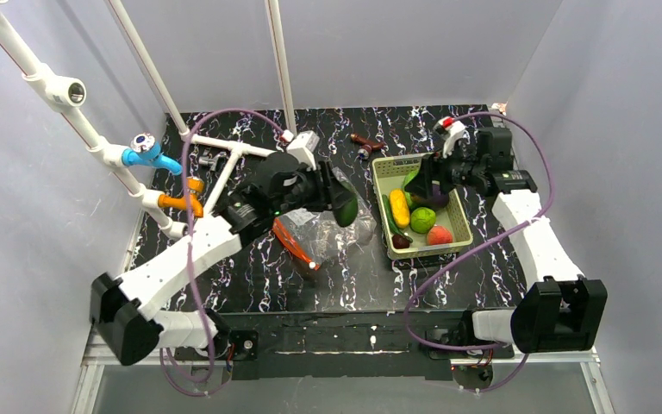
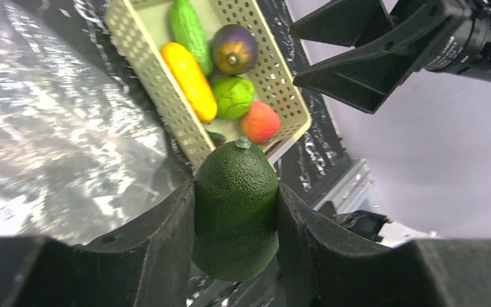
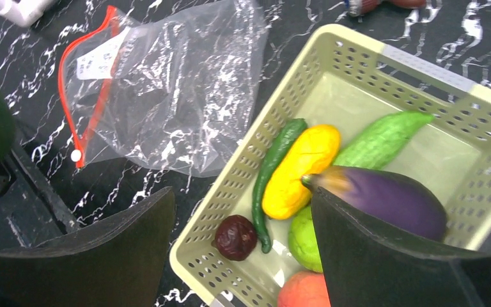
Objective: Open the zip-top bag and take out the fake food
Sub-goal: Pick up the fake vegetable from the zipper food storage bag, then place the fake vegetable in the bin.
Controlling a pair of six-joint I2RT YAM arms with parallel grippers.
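Observation:
My left gripper [image 2: 236, 217] is shut on a dark green avocado [image 2: 236, 204], held in the air above the zip-top bag [image 1: 323, 228]. The bag lies flat and crinkled on the black table, its red-orange zipper strip [image 3: 99, 96] on the left. My right gripper [image 3: 243, 204] hangs open and empty over the yellow-green basket [image 3: 358, 54]. Inside the basket lie more fake food pieces: a purple eggplant [image 3: 390, 198], a yellow piece [image 3: 300, 169], a green cucumber [image 3: 383, 137], a green round fruit [image 2: 233, 96] and a red-orange tomato [image 2: 260, 121].
A brown object with a handle [image 1: 366, 145] lies behind the basket. A white pipe frame [image 1: 224, 147] with blue [image 1: 151, 155] and orange [image 1: 181, 203] fittings stands at the left. A small white box [image 1: 303, 147] sits on my left wrist. Grey walls enclose the table.

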